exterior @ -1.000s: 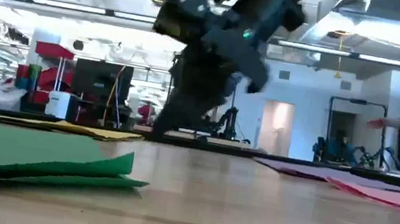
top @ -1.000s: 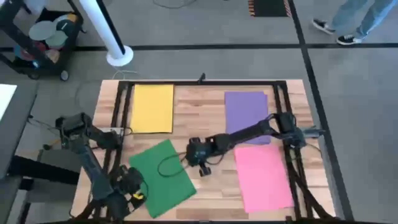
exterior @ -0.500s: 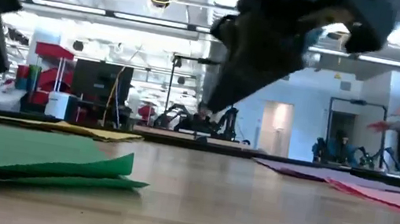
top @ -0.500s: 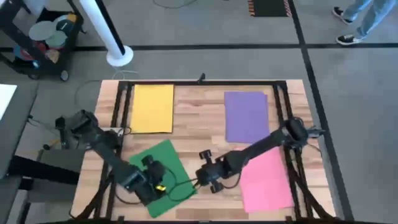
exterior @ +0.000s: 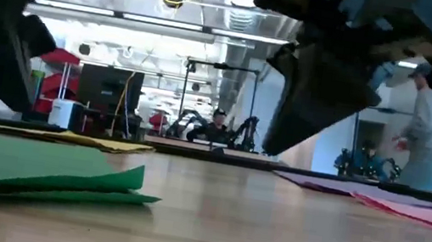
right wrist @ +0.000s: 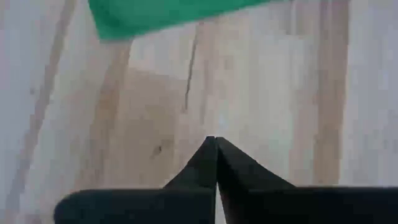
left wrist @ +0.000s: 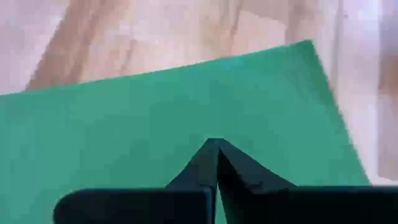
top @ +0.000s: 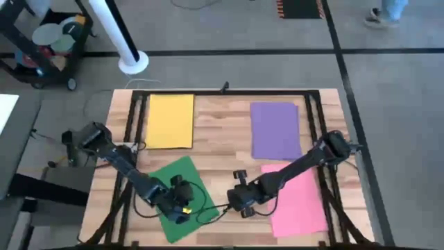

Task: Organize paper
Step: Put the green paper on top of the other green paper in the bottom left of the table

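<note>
The wooden table [top: 222, 118] is carrying four sheets: purple [top: 275, 130], pink [top: 297, 199], yellow [top: 171, 120] and, lying skewed, green [top: 182, 182]. The left gripper [top: 182, 208] is hovering over the green sheet with fingers pressed together, holding nothing. The right gripper [top: 238, 203] is hanging over bare wood between green and pink, likewise closed and empty.

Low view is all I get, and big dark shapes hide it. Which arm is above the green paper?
Observer: The left gripper, shut, is over the green paper.
Operator: Where's the other one?
Observer: The right gripper, shut too, is over bare wood, between the green paper and the pink paper.
Operator: Is the green one straight?
Observer: No, it lies slanted; the yellow paper and purple paper lie square.
</note>
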Available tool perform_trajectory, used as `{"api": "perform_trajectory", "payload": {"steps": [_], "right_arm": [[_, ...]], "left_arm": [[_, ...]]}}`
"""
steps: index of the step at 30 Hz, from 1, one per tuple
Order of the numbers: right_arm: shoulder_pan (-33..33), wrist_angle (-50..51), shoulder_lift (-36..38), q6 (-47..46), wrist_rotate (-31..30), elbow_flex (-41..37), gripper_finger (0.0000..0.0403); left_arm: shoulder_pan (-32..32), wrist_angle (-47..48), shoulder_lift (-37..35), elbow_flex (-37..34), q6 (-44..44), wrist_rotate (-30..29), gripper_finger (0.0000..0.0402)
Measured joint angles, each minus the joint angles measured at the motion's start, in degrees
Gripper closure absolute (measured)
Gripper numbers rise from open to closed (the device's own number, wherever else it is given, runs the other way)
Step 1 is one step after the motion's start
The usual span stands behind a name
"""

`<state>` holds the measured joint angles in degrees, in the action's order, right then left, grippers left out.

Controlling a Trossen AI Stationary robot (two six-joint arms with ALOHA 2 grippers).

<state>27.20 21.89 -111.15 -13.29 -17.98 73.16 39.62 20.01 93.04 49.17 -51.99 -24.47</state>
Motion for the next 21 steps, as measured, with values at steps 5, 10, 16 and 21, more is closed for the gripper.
{"api": "perform_trajectory", "payload": {"steps": [5, 10, 16, 21], "right_arm": [[2.3, -1.7, 0.7, -3.0, -5.0, -0.8, 0.0403], [4.2, -1.8, 0.7, -5.5, -6.4, -0.8, 0.0403], [5.5, -1.9, 0.7, -6.2, -7.8, -0.8, 0.0403], [5.4, -2.1, 0.7, -6.4, -7.8, -0.8, 0.0403]], "left_arm": [[-0.1, 0.4, -0.1, -1.6, -0.4, 3.6, 0.0401], [0.8, -3.6, -0.1, -5.2, -3.2, 7.2, 0.0401], [1.8, -9.9, -0.1, -5.5, -0.5, 9.3, 0.0401], [2.4, -11.0, -0.1, -5.5, 3.0, 10.3, 0.0401]]}}
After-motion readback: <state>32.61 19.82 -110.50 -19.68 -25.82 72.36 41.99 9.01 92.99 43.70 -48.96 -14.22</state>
